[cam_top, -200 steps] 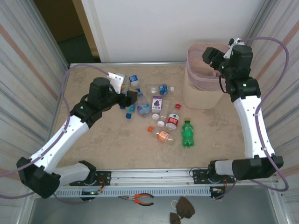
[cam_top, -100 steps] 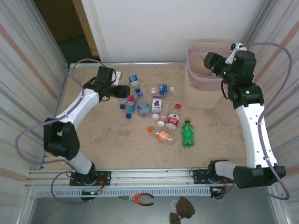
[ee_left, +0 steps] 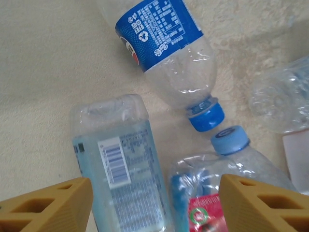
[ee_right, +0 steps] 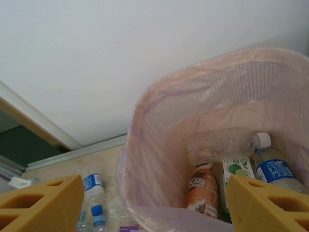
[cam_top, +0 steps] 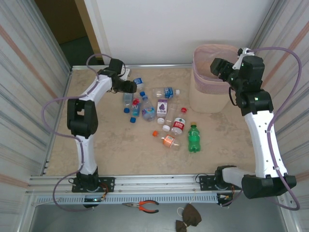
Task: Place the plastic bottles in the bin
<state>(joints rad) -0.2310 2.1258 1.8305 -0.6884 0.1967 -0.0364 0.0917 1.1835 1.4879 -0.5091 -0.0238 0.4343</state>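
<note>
Several plastic bottles lie at the table's middle and back left, among them a green bottle (cam_top: 193,137), a red-labelled one (cam_top: 178,124) and a purple-labelled one (cam_top: 162,107). My left gripper (cam_top: 129,88) hangs open over the back-left cluster. In its wrist view a pale blue square bottle (ee_left: 120,164) and a clear red-labelled bottle (ee_left: 217,193) lie between the spread fingers of the left gripper (ee_left: 154,208), untouched. The pink bin (cam_top: 208,79) stands at the back right. My right gripper (cam_top: 218,66) is open and empty above its rim (ee_right: 145,159); a brown bottle (ee_right: 203,186) and others lie inside.
A blue-labelled bottle (ee_left: 169,43) and a loose blue-capped one (ee_left: 270,94) lie just beyond the left fingers. Striped curtains close both sides of the table. Pliers (cam_top: 144,206) rest on the front ledge below the arm bases.
My left arm has swung back and left, lowering its gripper toward the back-left bottles, and its jaws have narrowed a little. The right arm has barely moved.
</note>
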